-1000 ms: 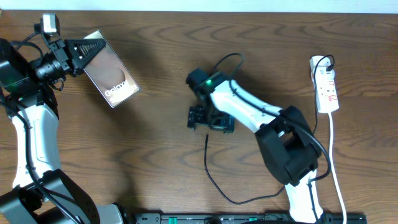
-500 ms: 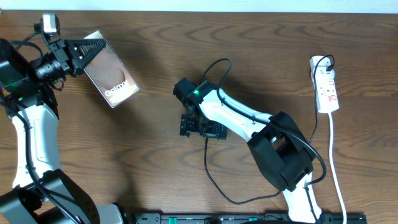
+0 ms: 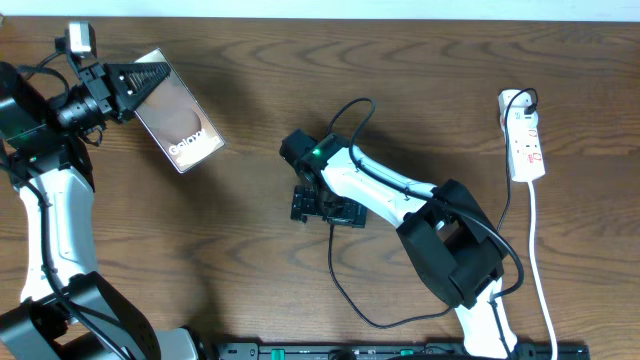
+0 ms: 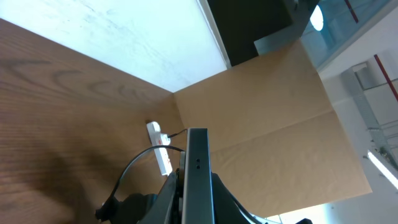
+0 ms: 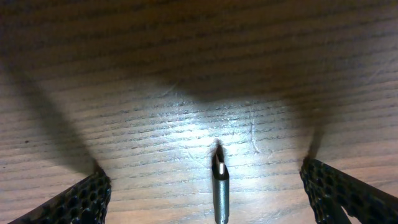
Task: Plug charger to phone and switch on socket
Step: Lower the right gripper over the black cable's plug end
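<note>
My left gripper (image 3: 145, 77) is shut on the phone (image 3: 182, 127), a pale glossy slab held tilted above the table at the far left. In the left wrist view the phone's edge (image 4: 198, 165) stands between my fingers (image 4: 198, 202). My right gripper (image 3: 325, 207) is open at the table's middle, low over the charger's free end. The thin black charger cable (image 3: 335, 272) trails from it toward the front edge. In the right wrist view the metal plug tip (image 5: 219, 182) lies on the wood between my spread fingers (image 5: 211, 190), touching neither. The white socket (image 3: 525, 140) lies at the far right.
The socket's white cord (image 3: 541, 270) runs down the right side to the front edge. A black rail (image 3: 400, 350) lies along the front. The socket also shows small in the left wrist view (image 4: 160, 148), with a cardboard wall (image 4: 261, 118) behind the table.
My right arm has moved left and come to rest over the charger's tip. The left arm and the phone have not moved.
</note>
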`<action>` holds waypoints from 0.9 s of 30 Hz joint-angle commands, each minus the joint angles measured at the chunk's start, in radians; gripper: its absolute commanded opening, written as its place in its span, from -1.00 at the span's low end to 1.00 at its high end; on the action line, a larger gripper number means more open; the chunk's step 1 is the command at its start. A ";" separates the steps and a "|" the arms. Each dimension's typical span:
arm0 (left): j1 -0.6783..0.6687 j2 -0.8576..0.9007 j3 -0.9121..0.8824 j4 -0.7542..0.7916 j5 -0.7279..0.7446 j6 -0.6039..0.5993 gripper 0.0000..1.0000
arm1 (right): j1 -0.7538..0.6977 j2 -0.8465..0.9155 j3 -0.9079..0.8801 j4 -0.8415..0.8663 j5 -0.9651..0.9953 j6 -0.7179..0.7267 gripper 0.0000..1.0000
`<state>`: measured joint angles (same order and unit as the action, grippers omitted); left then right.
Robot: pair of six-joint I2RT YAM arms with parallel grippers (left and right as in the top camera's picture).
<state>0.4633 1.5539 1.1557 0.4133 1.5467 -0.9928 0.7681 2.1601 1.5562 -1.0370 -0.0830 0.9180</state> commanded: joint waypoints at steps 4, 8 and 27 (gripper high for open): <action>0.002 -0.005 0.008 0.008 0.024 0.009 -0.85 | 0.007 -0.007 -0.021 0.000 0.021 0.025 0.87; 0.002 -0.005 0.008 0.008 0.024 0.009 -0.85 | 0.018 -0.007 -0.031 -0.003 0.016 0.032 0.89; 0.002 -0.005 0.008 0.008 0.024 0.009 -0.85 | 0.038 -0.007 -0.039 -0.017 0.002 0.040 0.72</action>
<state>0.4633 1.5539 1.1561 0.4133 1.5471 -0.9901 0.7933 2.1567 1.5463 -1.0466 -0.1047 0.9394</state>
